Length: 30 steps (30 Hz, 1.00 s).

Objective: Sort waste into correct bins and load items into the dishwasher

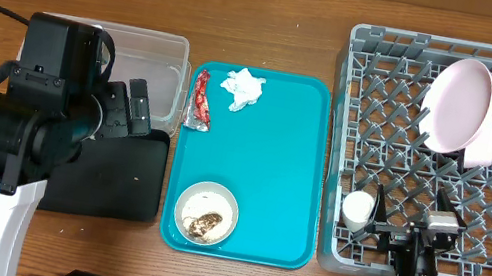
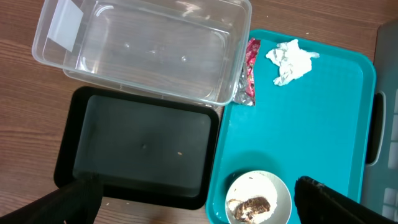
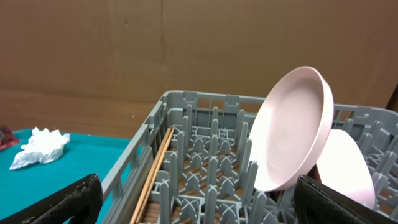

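- Left gripper sits closest to the lens in its wrist view. Its black fingers are spread wide apart and hold nothing, above the shallow black rectangular tray.
- Clear plastic rectangular tub stands directly beside the black tray on the wooden tabletop.
- Large teal tray lies next to both bins. It carries:
  - a crinkled red wrapper at the edge nearest the tub
  - a crumpled white tissue close by
  - a white bowl holding brownish food scraps at the near end
- Right gripper also has its fingers wide apart and empty, at the near edge of the large square grey plastic dish rack.
- Inside the rack are:
  - a round pale plate standing on edge among the pegs
  - a small pink bowl just behind the plate
  - thin wooden chopsticks lying along the left wall
  - a small white cup in the near left corner
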Available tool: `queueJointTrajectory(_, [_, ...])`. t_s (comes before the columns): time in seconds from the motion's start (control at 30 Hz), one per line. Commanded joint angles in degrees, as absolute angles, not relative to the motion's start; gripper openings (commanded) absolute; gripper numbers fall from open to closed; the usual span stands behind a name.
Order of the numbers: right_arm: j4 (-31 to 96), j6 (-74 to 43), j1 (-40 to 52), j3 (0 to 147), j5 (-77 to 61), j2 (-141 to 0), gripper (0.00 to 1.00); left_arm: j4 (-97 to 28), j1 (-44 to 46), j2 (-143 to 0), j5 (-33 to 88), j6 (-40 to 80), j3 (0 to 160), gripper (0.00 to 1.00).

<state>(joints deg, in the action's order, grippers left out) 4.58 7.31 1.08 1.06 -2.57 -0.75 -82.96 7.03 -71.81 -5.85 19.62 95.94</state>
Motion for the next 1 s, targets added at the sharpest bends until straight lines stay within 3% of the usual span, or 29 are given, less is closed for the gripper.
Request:
queueJointTrajectory(0.0, [4.6, 6.9, 0.7, 0.5, -2.6, -0.2, 1.00, -82.9, 6.9, -72.0, -6.5, 20.6, 96.5, 1.00])
queueJointTrajectory(0.47, [4.6, 6.9, 0.7, 0.4, -2.6, -0.2, 1.00, -82.8, 6.9, -72.0, -6.3, 20.8, 96.5, 1.00])
queueJointTrajectory(0.73, [4.6, 6.9, 0.7, 0.4, -2.6, -0.2, 1.00, -73.8, 7.6, -72.6, 14.4, 28.8, 95.2, 1.00])
queueJointTrajectory(0.83, [4.6, 6.9, 0.7, 0.4, -2.6, -0.2, 1.00, -68.1, 10.8, -75.0, 14.1, 28.4, 92.5, 1.00])
queueJointTrajectory(0.97, [4.6, 6.9, 0.7, 0.4, -2.6, -0.2, 1.00, -64.0, 18.0, -82.7, 4.3, 28.1, 89.9, 1.00])
